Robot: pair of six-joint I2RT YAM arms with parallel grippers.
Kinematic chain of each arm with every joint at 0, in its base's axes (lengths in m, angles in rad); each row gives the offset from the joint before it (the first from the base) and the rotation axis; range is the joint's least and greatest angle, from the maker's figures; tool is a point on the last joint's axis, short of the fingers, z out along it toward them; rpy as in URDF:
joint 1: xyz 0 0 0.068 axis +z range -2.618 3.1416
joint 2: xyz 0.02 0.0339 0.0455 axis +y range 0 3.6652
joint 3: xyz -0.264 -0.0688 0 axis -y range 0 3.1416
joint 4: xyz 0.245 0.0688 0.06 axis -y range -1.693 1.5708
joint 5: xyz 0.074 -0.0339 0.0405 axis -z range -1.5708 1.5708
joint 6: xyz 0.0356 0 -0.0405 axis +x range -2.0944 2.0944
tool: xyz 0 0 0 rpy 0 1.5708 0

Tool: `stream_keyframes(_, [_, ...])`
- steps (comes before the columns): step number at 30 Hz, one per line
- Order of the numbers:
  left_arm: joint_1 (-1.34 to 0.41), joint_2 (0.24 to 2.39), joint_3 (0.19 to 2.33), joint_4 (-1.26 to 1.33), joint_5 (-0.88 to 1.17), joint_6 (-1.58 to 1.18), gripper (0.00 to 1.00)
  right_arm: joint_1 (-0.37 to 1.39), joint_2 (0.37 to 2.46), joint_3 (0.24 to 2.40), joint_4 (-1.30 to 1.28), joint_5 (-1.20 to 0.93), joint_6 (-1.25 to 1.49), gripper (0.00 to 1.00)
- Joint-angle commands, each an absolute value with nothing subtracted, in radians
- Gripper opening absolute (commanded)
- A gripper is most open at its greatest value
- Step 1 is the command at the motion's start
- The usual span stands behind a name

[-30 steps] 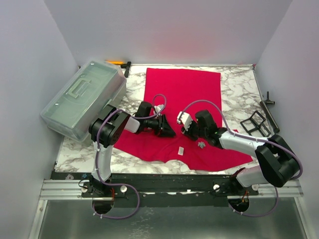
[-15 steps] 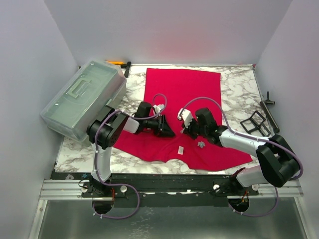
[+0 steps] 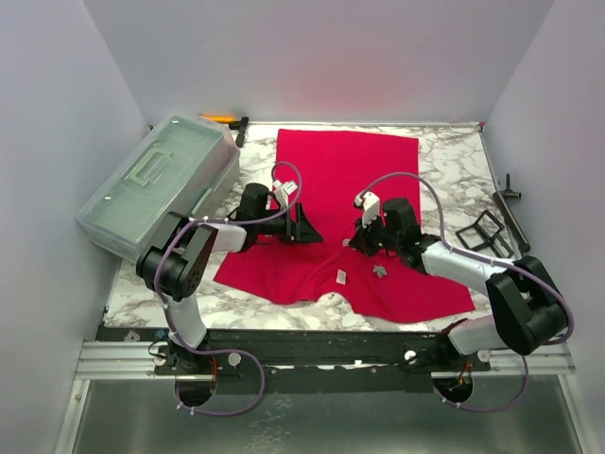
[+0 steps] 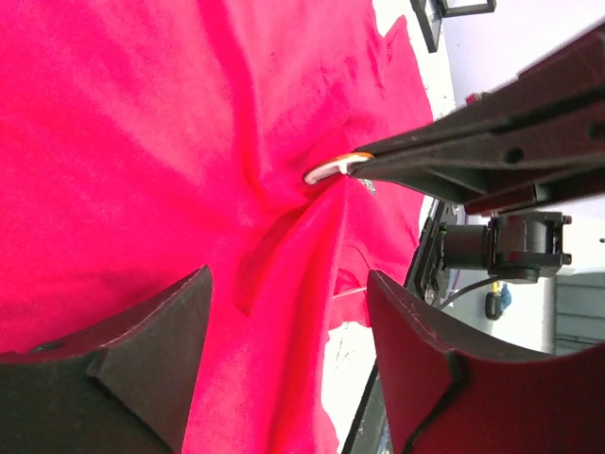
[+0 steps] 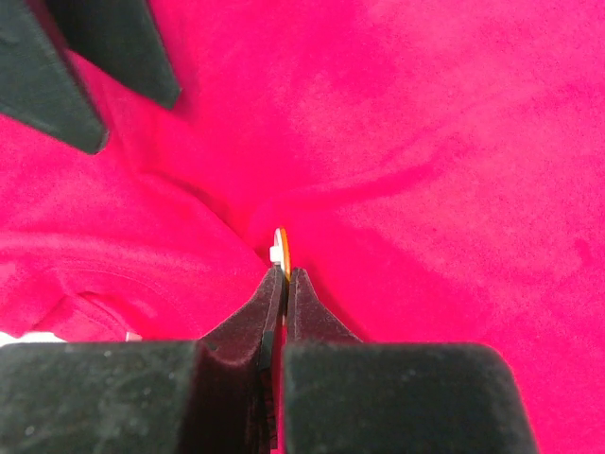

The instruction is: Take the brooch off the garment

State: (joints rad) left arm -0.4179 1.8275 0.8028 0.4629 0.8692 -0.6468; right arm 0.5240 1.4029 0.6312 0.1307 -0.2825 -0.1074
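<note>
The garment (image 3: pixel 346 170), a bright red T-shirt, lies spread on the marble table, with its small white label (image 3: pixel 341 277) near the front edge. My right gripper (image 5: pixel 284 274) is shut on the brooch (image 5: pixel 282 248), a thin round disc with an orange rim. The cloth puckers toward the brooch, which also shows in the left wrist view (image 4: pixel 333 167). In the top view the right gripper (image 3: pixel 362 244) sits over the shirt's middle. My left gripper (image 4: pixel 288 284) is open just above the cloth, a little left of the brooch, and also shows in the top view (image 3: pixel 304 230).
A clear plastic lidded box (image 3: pixel 156 184) stands at the left. A black wire frame (image 3: pixel 485 232) and a black tool (image 3: pixel 510 203) lie at the right, a yellow-black tool (image 3: pixel 227 120) at the back. A small grey star-shaped piece (image 3: pixel 380 271) lies on the shirt.
Both grippers have moved toward the back of the table. The left arm's elbow swung left. The shirt's near edge has pulled up and bunched toward the right gripper.
</note>
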Motion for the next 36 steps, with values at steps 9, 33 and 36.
stream_keyframes(9, [-0.492,1.811,0.817,0.467,0.799,-0.558,0.71,0.379,1.422,0.567,0.377,-0.529,0.209,0.01])
stream_keyframes(33, [-0.596,1.887,0.830,0.389,0.769,-0.386,0.18,0.355,1.477,0.494,0.604,-0.614,0.299,0.01])
stream_keyframes(36, [-0.604,1.881,0.838,0.344,0.767,-0.346,0.16,0.354,1.484,0.482,0.642,-0.609,0.323,0.01])
